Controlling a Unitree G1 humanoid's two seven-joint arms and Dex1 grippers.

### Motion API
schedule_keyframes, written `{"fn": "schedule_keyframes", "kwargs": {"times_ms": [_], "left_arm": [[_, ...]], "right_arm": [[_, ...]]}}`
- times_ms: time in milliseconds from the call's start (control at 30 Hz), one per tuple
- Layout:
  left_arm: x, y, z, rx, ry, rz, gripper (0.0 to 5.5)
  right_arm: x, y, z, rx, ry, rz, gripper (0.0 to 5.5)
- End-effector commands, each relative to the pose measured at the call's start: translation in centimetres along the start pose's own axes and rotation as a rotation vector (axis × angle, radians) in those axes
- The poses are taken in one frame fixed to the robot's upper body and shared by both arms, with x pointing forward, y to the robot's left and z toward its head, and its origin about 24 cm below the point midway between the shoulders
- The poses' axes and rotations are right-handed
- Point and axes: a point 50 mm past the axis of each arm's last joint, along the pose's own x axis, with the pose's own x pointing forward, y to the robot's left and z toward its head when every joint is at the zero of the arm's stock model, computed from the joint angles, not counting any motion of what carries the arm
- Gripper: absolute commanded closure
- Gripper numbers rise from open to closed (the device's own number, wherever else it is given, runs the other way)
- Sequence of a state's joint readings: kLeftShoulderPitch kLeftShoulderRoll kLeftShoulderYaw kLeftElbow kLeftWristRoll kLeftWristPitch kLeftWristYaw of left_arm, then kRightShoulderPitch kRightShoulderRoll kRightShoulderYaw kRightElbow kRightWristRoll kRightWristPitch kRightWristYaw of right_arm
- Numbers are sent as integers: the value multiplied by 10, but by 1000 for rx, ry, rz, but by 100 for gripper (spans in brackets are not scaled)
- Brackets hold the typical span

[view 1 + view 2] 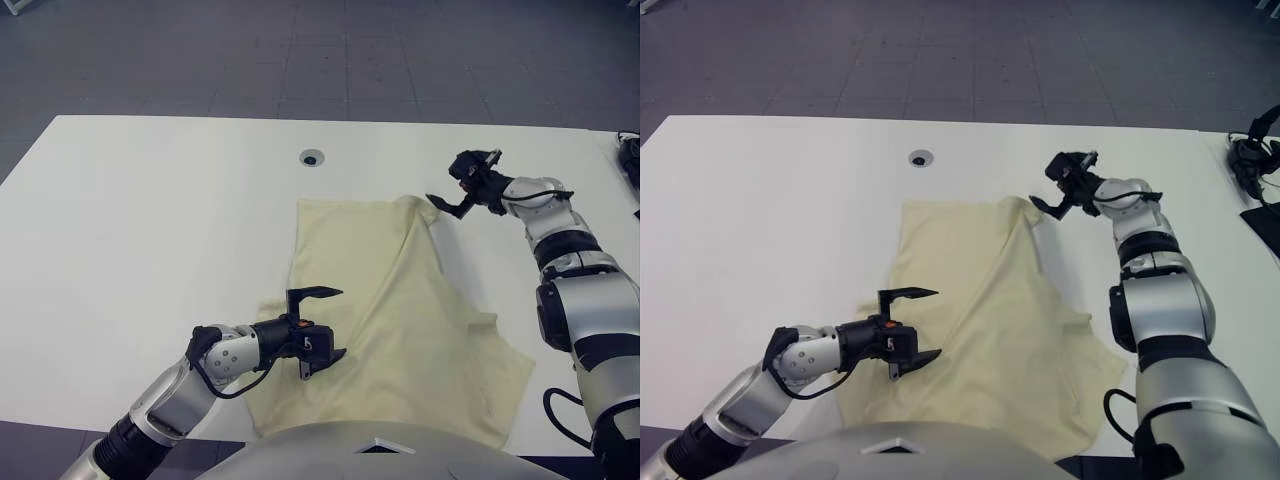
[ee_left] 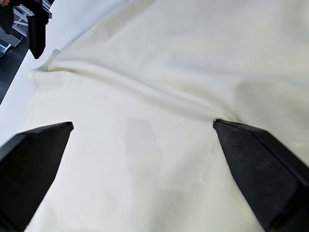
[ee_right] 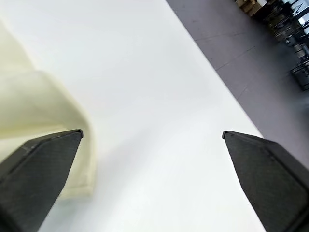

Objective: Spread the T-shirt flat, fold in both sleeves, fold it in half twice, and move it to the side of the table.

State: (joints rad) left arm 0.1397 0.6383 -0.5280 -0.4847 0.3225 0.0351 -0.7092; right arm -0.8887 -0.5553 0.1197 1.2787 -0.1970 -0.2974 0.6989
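Our left gripper (image 1: 335,322) hangs with fingers wide apart over the pale yellow fabric T-shirt (image 1: 400,320), which lies rumpled on the white table (image 1: 150,220), nearer us than its small round cable hole (image 1: 312,157). Our right gripper (image 1: 455,185), likewise spread, hovers right of that hole, beside the shirt's far corner. We judge spreading unfinished: next, pinch edges and pull flat. Both forearms are low, outstretched.

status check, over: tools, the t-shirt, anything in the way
Left tool open over the T-shirt, near left part. Right tool open at its far right corner. T-shirt rumpled, ridge down the middle, not flat. Table hole beyond it, apart.
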Motion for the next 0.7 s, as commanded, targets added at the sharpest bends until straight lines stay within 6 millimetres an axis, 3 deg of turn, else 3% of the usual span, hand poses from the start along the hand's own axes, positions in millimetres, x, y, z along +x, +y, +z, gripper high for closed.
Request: {"fn": "schedule_keyframes", "kwargs": {"times_ms": [33,700], "left_arm": [[0,-22,-20,-57,125,-103,10],[1,-19,-22,-47,131,-97,10]], "right_arm": [[-11,-4,-15,86,31,11,13],[-6,2,-19,193,43,-7,13]]}}
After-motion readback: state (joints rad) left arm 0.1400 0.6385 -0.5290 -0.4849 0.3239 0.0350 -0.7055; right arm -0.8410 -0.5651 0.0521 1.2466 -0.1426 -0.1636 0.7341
